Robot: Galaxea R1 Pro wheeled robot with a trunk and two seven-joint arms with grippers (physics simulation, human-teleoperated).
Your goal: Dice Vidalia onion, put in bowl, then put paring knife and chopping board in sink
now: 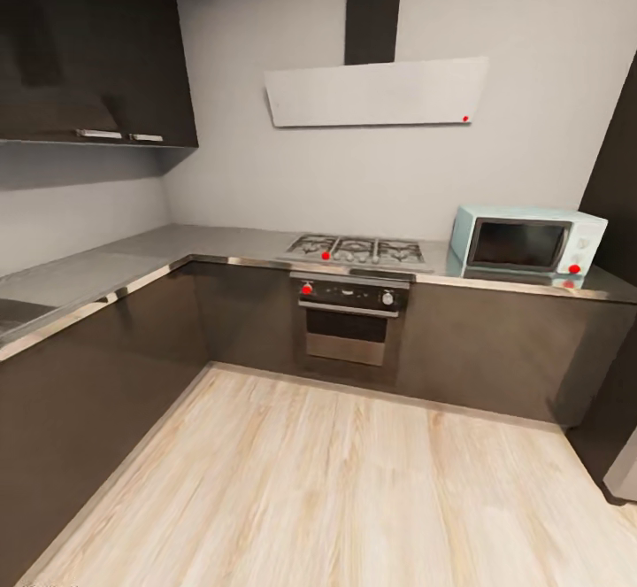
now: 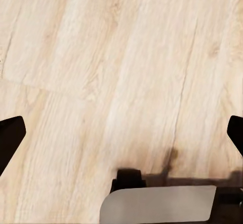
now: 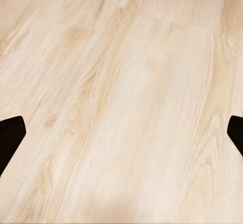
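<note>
Onion: hidden from the cameras; robot seems in transit.
Head view: L-shaped countertop (image 1: 133,255), hob (image 1: 357,251), oven (image 1: 348,321), microwave (image 1: 527,240).
Left wrist view: left gripper (image 2: 121,133) spread wide over wood floor (image 2: 126,57), empty.
Right wrist view: right gripper (image 3: 121,135) likewise parted, empty, hanging low for travel.

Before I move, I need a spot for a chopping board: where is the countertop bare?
The countertop is bare from the corner to the hob, and along the left run toward the steel edge at far left. It is crowded on the right, where the microwave sits beside the hob.
</note>
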